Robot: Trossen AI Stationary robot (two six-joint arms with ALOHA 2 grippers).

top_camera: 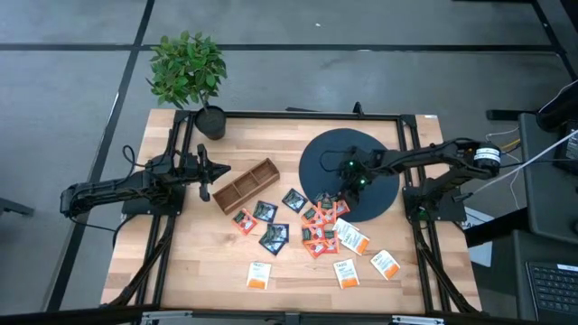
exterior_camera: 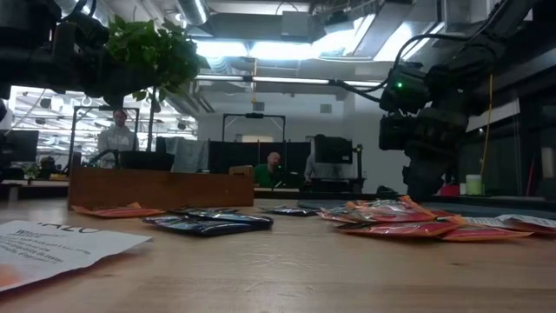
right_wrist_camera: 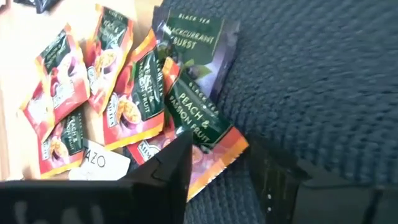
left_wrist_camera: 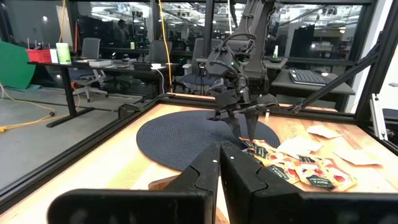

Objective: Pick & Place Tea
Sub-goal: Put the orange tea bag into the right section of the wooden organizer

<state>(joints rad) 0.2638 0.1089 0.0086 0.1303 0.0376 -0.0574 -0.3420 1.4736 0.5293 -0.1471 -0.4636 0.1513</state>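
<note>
Reaching down at the dark round woven mat's [top_camera: 361, 149] edge, the right hand [right_wrist_camera: 217, 165] straddles a green-and-orange flat tea sachet [right_wrist_camera: 202, 134], fingers parted around it, not yet clamped. A good pinch likely needs both fingertips low on this one sachet, clear of the red-orange ones [right_wrist_camera: 115, 81] just beside. Left hand [left_wrist_camera: 221, 162] waits clenched, empty, beside the brown wooden divided box [top_camera: 246, 183]

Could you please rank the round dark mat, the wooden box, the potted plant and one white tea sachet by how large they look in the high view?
1. Round dark mat
2. Potted plant
3. Wooden box, possibly near the plant
4. White tea sachet
</note>
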